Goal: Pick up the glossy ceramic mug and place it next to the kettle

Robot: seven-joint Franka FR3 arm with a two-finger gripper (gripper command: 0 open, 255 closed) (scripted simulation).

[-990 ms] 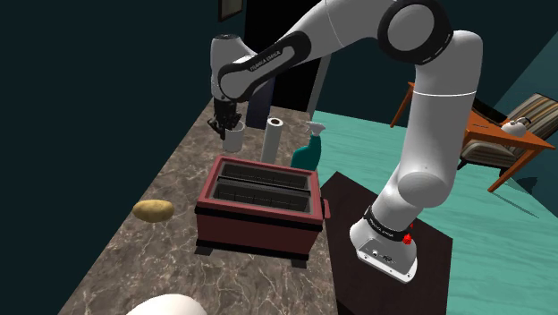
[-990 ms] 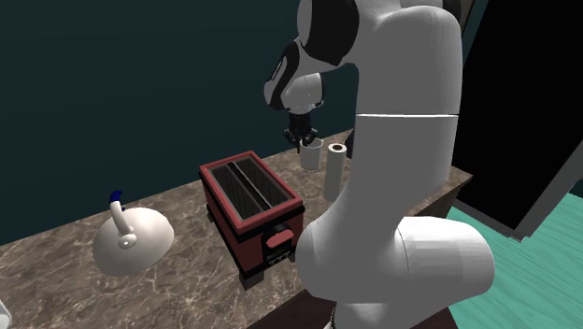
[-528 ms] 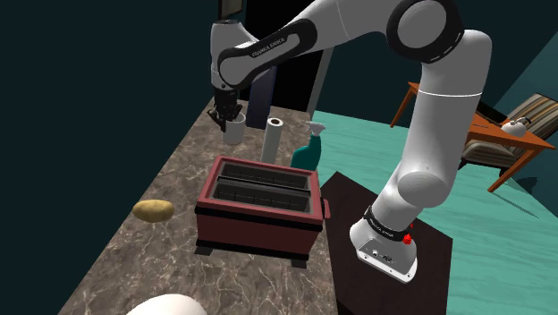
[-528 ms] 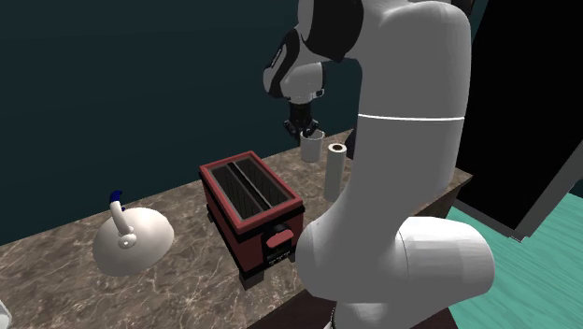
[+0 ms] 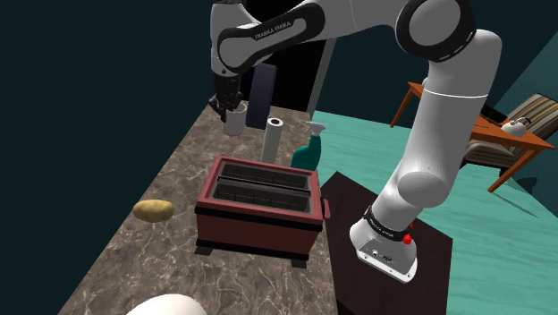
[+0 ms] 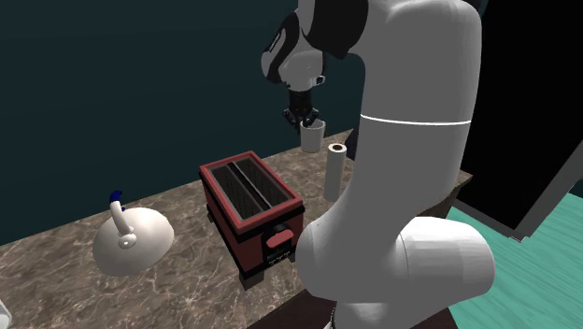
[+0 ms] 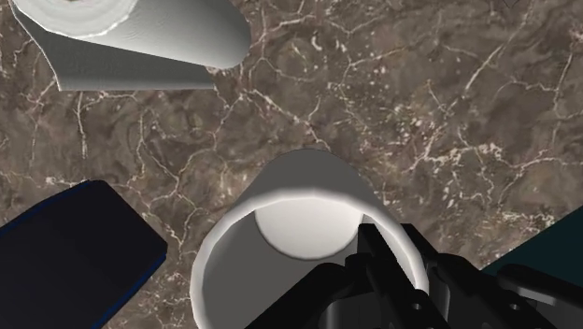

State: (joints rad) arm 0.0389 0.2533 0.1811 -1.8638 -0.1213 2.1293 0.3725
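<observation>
1. Mug (image 7: 304,229), white and glossy, is hanging upright in the gripper (image 7: 388,262), which is pinching one side of its rim, apparently with one finger inside the wall and one outside. It is sitting at the far end of the counter (image 7: 439,103). It is looking just clear of the marbled top, though I cannot rule out contact.
2. Nothing is lying inside the mug: its pale floor is showing bare all the way across.
3. A paper roll (image 7: 131,42) is standing upright just beside the mug, and a dark blue block (image 7: 65,252) is standing close on another side. A teal spray bottle (image 5: 308,154) is standing a little nearer the stand.
4. A red toaster (image 5: 259,201) is sitting midway along the counter, its two slots facing up and holding nothing that I can see. A potato (image 5: 153,211) is lying beside it, toward the shoulder view's left.
5. The kettle (image 6: 131,243), a white dome with a blue-tipped handle, is resting at the other end of the counter. It is well apart from the mug, with the toaster standing between them.
6. The pick-up half is looking done, or nearly so. Carrying the mug past the toaster, setting it down beside the kettle and letting go are all remaining.
</observation>
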